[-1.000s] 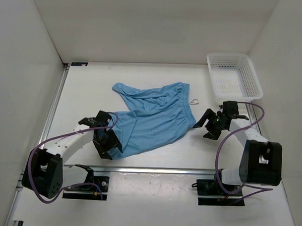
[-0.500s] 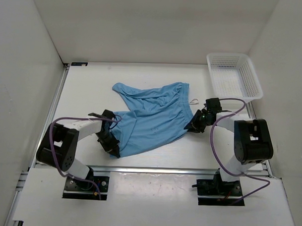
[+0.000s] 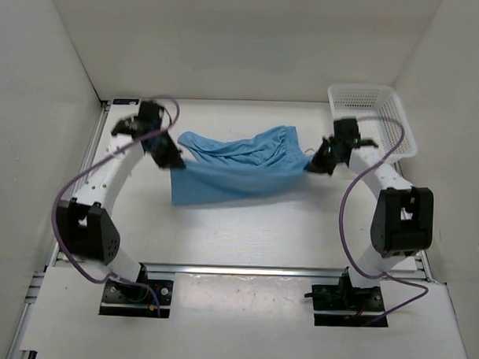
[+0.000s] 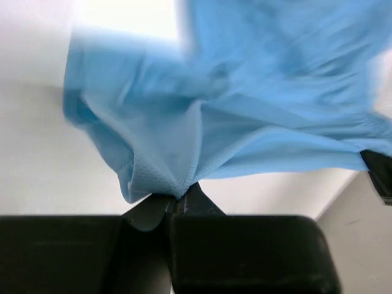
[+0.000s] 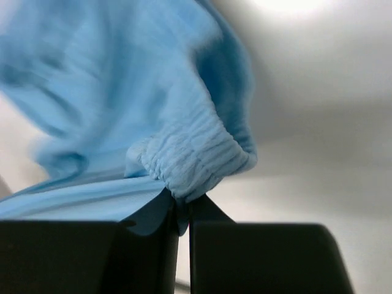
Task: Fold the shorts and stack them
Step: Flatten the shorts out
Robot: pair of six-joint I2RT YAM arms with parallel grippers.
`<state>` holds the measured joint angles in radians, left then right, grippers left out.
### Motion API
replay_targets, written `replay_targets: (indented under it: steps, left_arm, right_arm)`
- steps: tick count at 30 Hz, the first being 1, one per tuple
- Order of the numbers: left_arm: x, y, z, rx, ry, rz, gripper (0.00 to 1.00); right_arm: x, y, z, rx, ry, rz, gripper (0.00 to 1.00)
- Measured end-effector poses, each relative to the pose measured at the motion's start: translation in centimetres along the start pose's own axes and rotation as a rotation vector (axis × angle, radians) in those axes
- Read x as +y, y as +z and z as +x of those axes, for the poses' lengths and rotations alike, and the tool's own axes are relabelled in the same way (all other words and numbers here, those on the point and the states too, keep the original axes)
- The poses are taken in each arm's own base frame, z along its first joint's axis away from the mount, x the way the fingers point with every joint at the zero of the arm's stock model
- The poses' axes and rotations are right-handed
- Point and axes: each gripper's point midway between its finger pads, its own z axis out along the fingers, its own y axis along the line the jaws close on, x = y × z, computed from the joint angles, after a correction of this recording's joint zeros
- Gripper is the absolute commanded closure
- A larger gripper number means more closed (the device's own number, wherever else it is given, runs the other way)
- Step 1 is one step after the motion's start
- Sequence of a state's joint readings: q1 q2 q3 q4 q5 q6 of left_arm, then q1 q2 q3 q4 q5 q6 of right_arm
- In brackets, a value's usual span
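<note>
Top view: the shorts (image 3: 232, 167) hang stretched between both arms over the far half of the table (image 3: 246, 227), left of the basket (image 3: 403, 121). The left gripper (image 3: 172, 161) pinches their left end, and the right gripper (image 3: 312, 165) pinches the waistband end.

Left wrist: the left gripper (image 4: 180, 201) has its jaws clamped together on a bunched fold of the blue cloth, which fans away, blurred.

Right wrist: the right gripper (image 5: 182, 205) has its jaws clamped on the gathered waistband (image 5: 196, 160).
</note>
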<state>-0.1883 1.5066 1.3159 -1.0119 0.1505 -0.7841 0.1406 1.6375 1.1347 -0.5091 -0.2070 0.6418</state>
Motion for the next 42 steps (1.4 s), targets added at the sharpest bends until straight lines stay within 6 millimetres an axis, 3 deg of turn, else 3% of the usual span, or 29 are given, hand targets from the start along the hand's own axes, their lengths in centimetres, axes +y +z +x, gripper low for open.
replay_targets:
  steps: [2,5,7,8,10,12,16,19,21,23,25,29,31,34,38,42]
  left_arm:
    - [-4.8,-3.5,-5.4,-0.111,0.034,0.084,0.9]
    - [-11.5,-9.8,-14.0,-0.323,0.077,0.237,0.9]
    - [-13.9,-13.9,-17.6,-0.448,0.093,0.34,0.9]
    - [-14.1,-15.4,-18.1,-0.476,0.096,0.369,0.9]
    - [-13.4,-17.6,-17.3,-0.492,0.097,0.399,0.9]
    - [-11.9,-17.9,-15.3,-0.471,0.095,0.401,0.9]
    - [-7.8,-14.6,-9.2,-0.331,0.084,0.349,0.9]
    - [-4.7,-11.5,-5.6,-0.207,0.058,0.288,0.9]
    - [-3.8,-11.1,-4.6,-0.162,0.049,0.268,0.9]
    - [-3.8,-12.4,-5.0,-0.174,0.048,0.281,0.9]
    - [-4.9,-15.5,-5.8,-0.229,0.062,0.328,0.9]
    - [-7.9,-25.6,-7.6,-0.462,0.133,0.5,0.9]
    - [-8.6,-30.7,-6.9,-0.575,0.172,0.578,0.9]
    - [-8.6,-36.7,-4.5,-0.71,0.216,0.663,0.9]
    - [-7.8,-41.9,-1.3,-0.832,0.25,0.733,0.9]
    - [-7.4,-44.7,0.4,-0.899,0.264,0.771,0.9]
  right_arm:
    - [4.6,-2.1,-5.6,-0.101,-0.041,-0.064,1.0]
    - [12.8,-7.6,-14.5,-0.318,-0.129,-0.203,1.0]
    - [16.1,-11.6,-16.7,-0.416,-0.175,-0.27,1.0]
    - [17.2,-13.6,-17.1,-0.452,-0.196,-0.298,1.0]
    - [18.1,-16.2,-16.2,-0.489,-0.223,-0.327,1.0]
    - [17.1,-16.9,-13.9,-0.48,-0.228,-0.312,1.0]
    - [10.4,-14.4,-7.6,-0.369,-0.191,-0.175,1.0]
    - [6.2,-13.3,-4.2,-0.291,-0.166,-0.073,1.0]
    - [5.6,-14.2,-3.6,-0.292,-0.181,-0.056,1.0]
    - [6.5,-16.5,-3.8,-0.322,-0.206,-0.075,1.0]
    - [8.5,-20.0,-4.9,-0.397,-0.241,-0.127,1.0]
    - [12.8,-28.7,-6.0,-0.584,-0.321,-0.276,1.0]
    - [14.2,-33.0,-5.4,-0.667,-0.355,-0.344,1.0]
    - [15.2,-38.2,-3.7,-0.76,-0.397,-0.423,1.0]
    - [15.2,-42.5,-1.4,-0.831,-0.424,-0.483,1.0]
    - [15.0,-44.8,-0.2,-0.867,-0.432,-0.51,1.0]
